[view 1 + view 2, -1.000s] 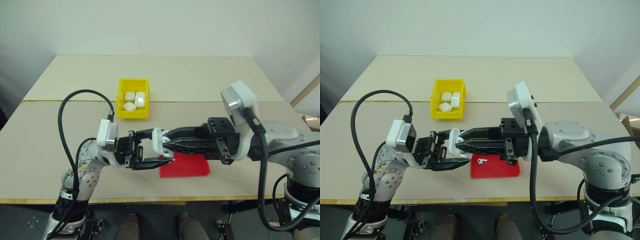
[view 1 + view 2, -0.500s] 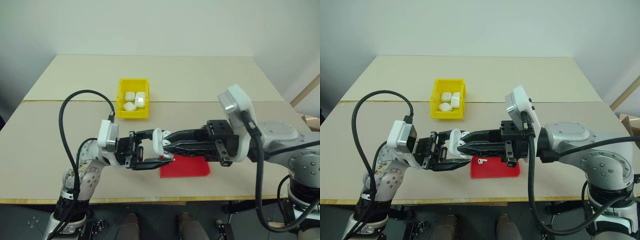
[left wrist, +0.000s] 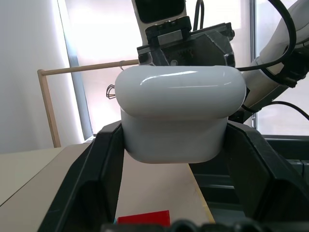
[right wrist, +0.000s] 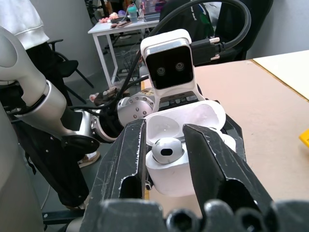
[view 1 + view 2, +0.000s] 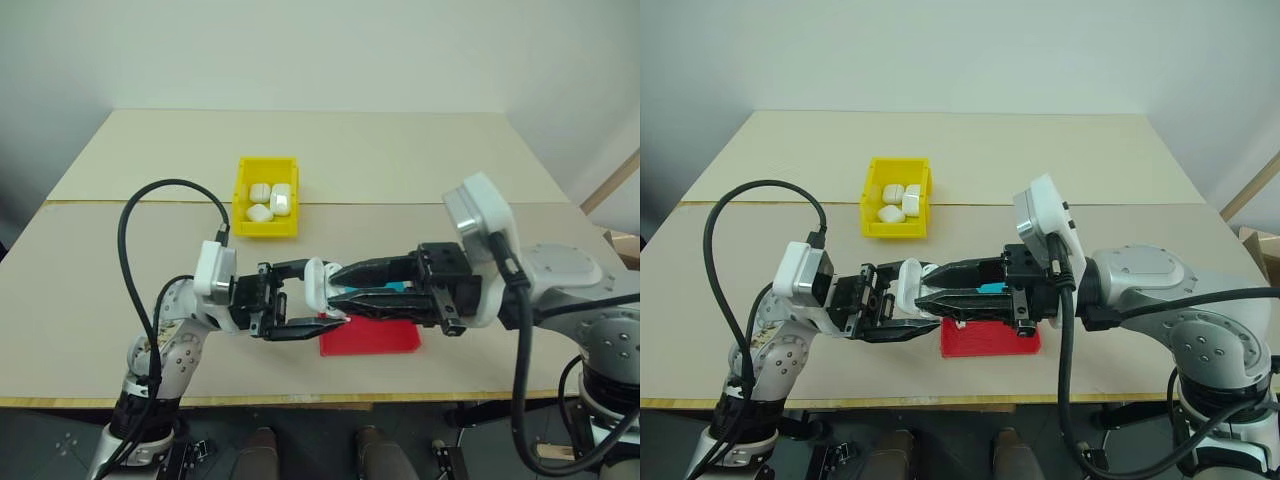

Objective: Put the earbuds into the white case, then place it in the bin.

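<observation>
the left gripper (image 5: 312, 302) holds the white case (image 5: 317, 284) above the bench (image 5: 90, 250), its fingers (image 3: 91, 179) pinching the case body from both sides, lid flipped open. the right gripper (image 4: 166, 145) meets it head-on from the opposite side – its fingers (image 4: 126, 159) are spread a little, one on each side of an earbud (image 4: 166, 150) that sits head-up in the open case; whether they touch the earbud cannot be told. below the case, just toward the right arm, a red tray (image 5: 990, 338) lies on the bench. the yellow bin (image 5: 266, 210) stands well behind the case, on the far side, with several other white cases (image 5: 270, 201) inside it.
</observation>
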